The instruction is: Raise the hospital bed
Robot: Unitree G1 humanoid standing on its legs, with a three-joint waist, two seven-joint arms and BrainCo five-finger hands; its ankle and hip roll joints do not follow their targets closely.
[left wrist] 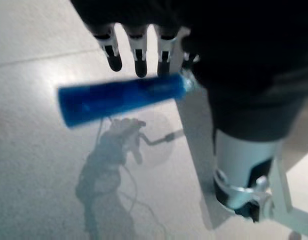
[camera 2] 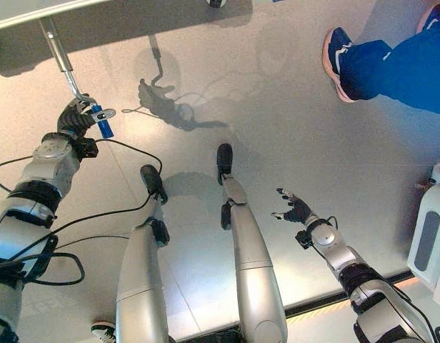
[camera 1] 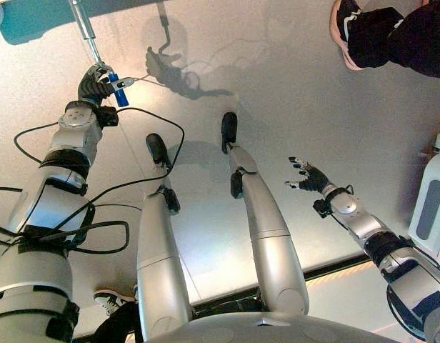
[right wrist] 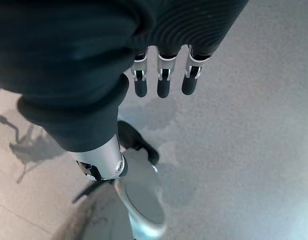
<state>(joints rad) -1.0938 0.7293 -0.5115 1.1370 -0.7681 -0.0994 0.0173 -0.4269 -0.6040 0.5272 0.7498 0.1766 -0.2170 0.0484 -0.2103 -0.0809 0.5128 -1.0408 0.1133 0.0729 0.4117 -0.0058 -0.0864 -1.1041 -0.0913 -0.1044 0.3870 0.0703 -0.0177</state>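
Observation:
A metal crank rod slopes down from the hospital bed's edge at the far left. It ends in a blue handle, blue handle. My left hand is open beside the crank where the blue handle begins, and most of the grip sticks out past its fingers. The bed edge also runs along the far side in the right eye view. My right hand hangs open over the bare floor at the right with straight fingers and holds nothing.
A person's legs and pink-soled shoes stand at the far right. A white device stands on the floor by the right edge. Another shoe shows near me at the lower left. The floor is grey and smooth.

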